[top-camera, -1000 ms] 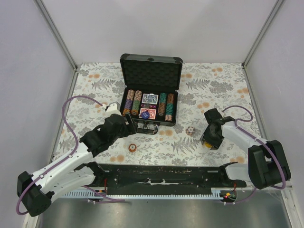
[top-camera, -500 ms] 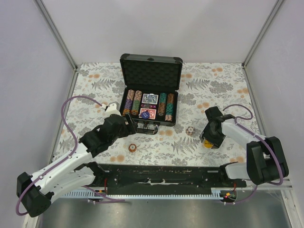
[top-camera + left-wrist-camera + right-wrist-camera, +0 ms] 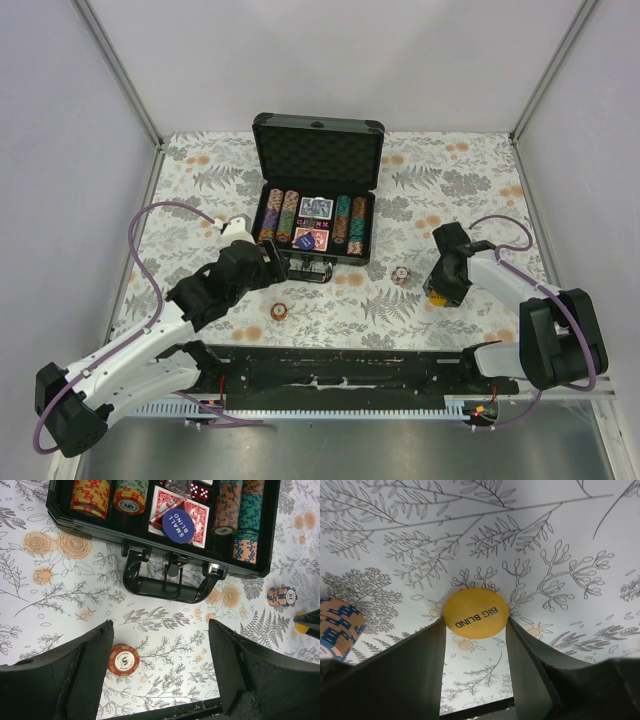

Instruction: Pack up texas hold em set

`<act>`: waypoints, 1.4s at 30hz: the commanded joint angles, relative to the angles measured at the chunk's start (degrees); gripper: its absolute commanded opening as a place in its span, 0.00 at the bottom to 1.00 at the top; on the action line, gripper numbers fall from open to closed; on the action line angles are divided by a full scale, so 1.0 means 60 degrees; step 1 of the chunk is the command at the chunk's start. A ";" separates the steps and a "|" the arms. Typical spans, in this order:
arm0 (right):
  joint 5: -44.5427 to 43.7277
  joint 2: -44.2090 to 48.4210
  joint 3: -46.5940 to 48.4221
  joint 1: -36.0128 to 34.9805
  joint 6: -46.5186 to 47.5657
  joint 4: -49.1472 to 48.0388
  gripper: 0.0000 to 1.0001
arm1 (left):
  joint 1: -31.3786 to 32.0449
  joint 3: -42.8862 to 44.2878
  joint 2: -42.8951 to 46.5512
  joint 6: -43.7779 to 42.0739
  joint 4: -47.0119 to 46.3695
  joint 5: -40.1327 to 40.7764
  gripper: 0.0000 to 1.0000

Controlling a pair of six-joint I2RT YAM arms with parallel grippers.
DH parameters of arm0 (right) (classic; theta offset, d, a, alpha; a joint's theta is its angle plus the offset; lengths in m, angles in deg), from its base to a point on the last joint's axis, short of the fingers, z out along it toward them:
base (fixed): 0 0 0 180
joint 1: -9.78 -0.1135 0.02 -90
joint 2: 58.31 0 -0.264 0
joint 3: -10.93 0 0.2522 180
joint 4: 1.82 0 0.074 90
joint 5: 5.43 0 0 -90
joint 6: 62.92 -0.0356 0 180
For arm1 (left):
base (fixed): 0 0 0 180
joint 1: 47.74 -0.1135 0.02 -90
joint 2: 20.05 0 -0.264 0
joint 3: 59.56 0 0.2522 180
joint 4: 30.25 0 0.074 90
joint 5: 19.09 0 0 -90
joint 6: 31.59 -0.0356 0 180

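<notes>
1. Nearest, on the left: seeing the left claw (image 3: 160,630) spread wide and empty above the table (image 3: 60,595), with a loose chip (image 3: 123,660) lying flat just beside one finger.
2. On the right: finding the right claw (image 3: 476,630) narrowed onto a yellow button (image 3: 476,612) marked BIG BLIND, fingers touching opposite sides of its rim, seemingly pinching it low over the table.
3. Judging that button light, stiff and slick: best held gently by opposite edges, since likely to squirt out sideways under a hard squeeze.
4. A little farther, between the claws: noting a short stack of chips (image 3: 281,596) on the table, well apart from the loose chip. Prone to shearing apart, so better squeezed across its sides as one block.
5. Farthest: spotting the black case (image 3: 318,150) open, lid upright, handle (image 3: 165,587) toward the arms. Inside, packed rows of chips (image 3: 242,515) and a red deck (image 3: 165,502) with a blue button (image 3: 178,525) on top. Probably rigid and heavy, so best shut by pushing the lid's edge.
</notes>
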State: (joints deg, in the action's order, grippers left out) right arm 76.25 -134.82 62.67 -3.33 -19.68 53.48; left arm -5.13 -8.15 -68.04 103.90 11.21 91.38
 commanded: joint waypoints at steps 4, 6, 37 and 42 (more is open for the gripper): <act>-0.0504 0.0637 0.1227 0.0045 0.0367 -0.0406 0.51 | 0.0032 0.0287 0.0059 0.0123 -0.0150 0.0119 0.83; -0.0431 0.0740 0.1711 0.0045 0.0440 -0.0317 0.51 | 0.0032 0.0332 0.0015 0.0093 -0.0135 0.0119 0.83; -0.2188 -0.7945 1.1744 -0.4701 0.2959 -0.2837 0.52 | 0.0018 0.0917 0.0600 -0.0083 0.1110 0.0646 0.84; -0.2217 -0.8649 1.2317 -0.4716 0.3062 -0.2631 0.52 | 0.0017 0.0888 0.0630 -0.0097 0.1184 0.0617 0.84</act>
State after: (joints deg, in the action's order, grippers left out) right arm 64.99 -184.91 132.31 -31.35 -3.31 37.35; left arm -5.13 -4.91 -64.87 103.86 17.88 93.35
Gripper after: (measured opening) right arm 0.534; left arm 0.833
